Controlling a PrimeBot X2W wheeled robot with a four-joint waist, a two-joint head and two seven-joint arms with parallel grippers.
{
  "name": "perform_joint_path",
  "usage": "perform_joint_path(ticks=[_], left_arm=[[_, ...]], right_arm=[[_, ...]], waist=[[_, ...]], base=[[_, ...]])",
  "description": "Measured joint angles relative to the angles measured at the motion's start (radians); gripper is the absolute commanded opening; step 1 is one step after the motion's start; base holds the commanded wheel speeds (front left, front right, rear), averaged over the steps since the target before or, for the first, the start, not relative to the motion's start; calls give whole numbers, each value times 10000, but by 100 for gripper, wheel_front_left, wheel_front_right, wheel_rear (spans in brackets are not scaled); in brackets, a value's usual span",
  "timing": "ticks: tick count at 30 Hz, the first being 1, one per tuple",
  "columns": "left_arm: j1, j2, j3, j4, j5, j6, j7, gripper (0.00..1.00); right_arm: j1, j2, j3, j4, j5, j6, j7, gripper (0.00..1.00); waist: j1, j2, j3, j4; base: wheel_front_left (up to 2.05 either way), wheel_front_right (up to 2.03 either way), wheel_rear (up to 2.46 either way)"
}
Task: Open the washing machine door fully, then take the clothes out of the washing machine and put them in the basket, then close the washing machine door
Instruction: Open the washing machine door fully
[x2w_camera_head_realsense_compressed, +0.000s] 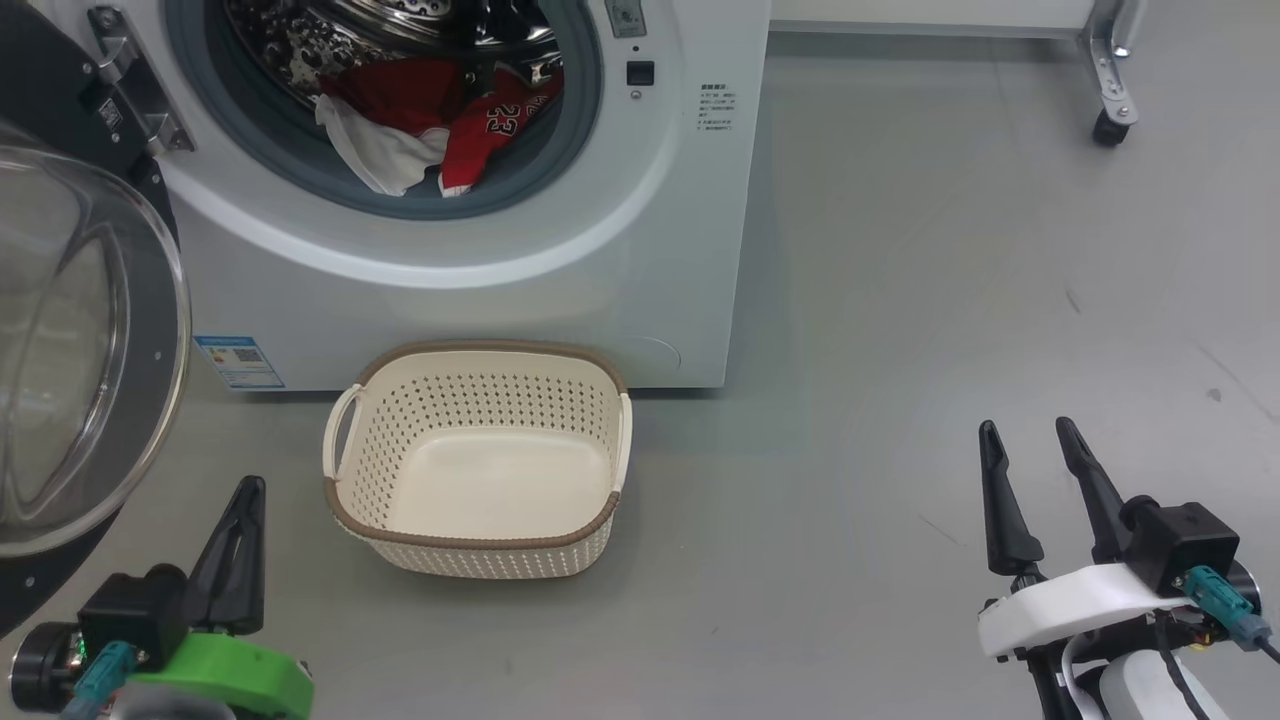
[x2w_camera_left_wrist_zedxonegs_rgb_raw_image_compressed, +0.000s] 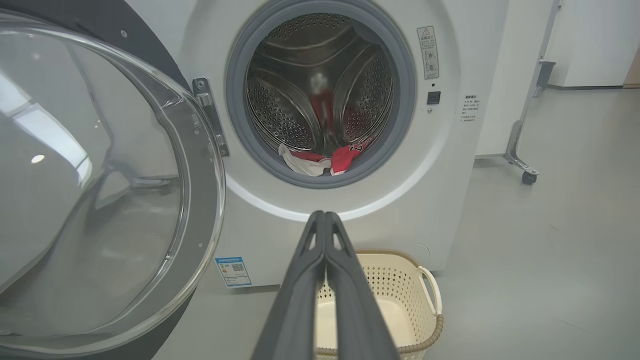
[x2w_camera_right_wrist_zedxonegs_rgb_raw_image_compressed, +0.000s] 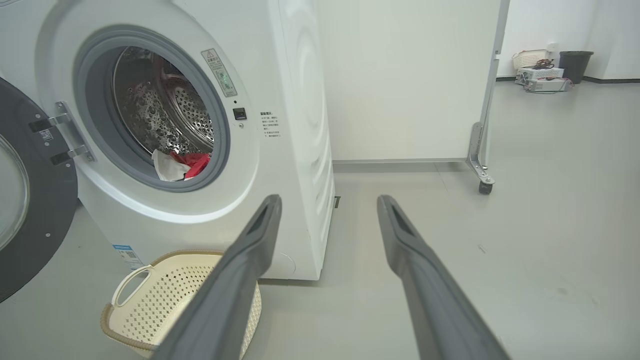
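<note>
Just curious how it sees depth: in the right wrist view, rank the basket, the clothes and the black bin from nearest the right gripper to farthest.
1. basket, on the floor just left of the right gripper.
2. clothes, inside the washing machine, beyond the basket.
3. black bin, far across the room, upper right.

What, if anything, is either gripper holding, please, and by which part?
Nothing is held: the left gripper is shut on nothing, and the right gripper is open and empty.
</note>
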Motion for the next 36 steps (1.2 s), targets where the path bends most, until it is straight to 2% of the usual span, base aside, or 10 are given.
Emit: perform_joint_path(ticks=[12, 13, 15, 16, 17, 36], left_arm=[[536, -485, -27, -865, 105, 15, 0, 0], [545, -520, -40, -940, 107, 15, 0, 7], [557, -619, 13, -1041, 100, 25, 0, 69], [569, -686, 36, -1041, 75, 33, 0, 95], [606, -742, 27, -1005, 35, 33, -2, 100], [908, -826, -150, -1409, -19, 13, 0, 100]], right_arm=[[113, -46, -100, -313, -15, 27, -77, 100], [130, -54, -119, -328, -19, 27, -84, 100], [153, -63, -130, -343, -35, 27, -86, 100], [164, -65, -136, -347, -35, 27, -86, 100], [187, -65, -148, -347, -35, 27, -86, 100], [339, -35, -211, -324, -186, 27, -115, 100]], waist=[[0, 0, -182, -504], [0, 0, -178, -514], [0, 0, -168, -535], [0, 0, -165, -546], [0, 0, -163, -558], [0, 0, -157, -651]], base=[[0, 0, 0], [0, 0, 0], [0, 0, 0], [0, 0, 0], [0, 0, 0], [0, 0, 0]])
